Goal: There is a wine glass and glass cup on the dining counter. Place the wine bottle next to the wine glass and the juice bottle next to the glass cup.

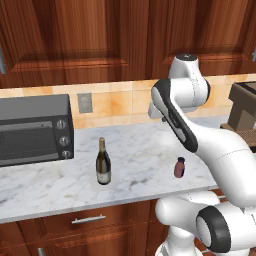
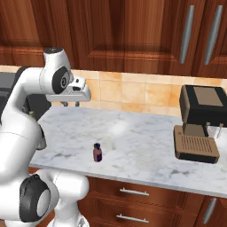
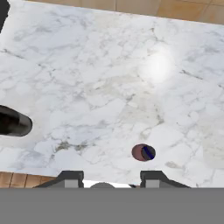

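The gripper (image 3: 111, 179) hangs spread and empty above the table (image 1: 140, 150). Right of the wine bottle (image 1: 103, 162), the juice bottle (image 1: 180, 167) looks light, rigid, slippery; grip its body.

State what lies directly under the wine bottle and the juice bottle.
Both the wine bottle and the juice bottle stand upright on a marble worktop with drawers below. The patch beneath each base is covered.

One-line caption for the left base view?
Wine bottle and juice bottle stand apart on the marble worktop, toaster oven behind.
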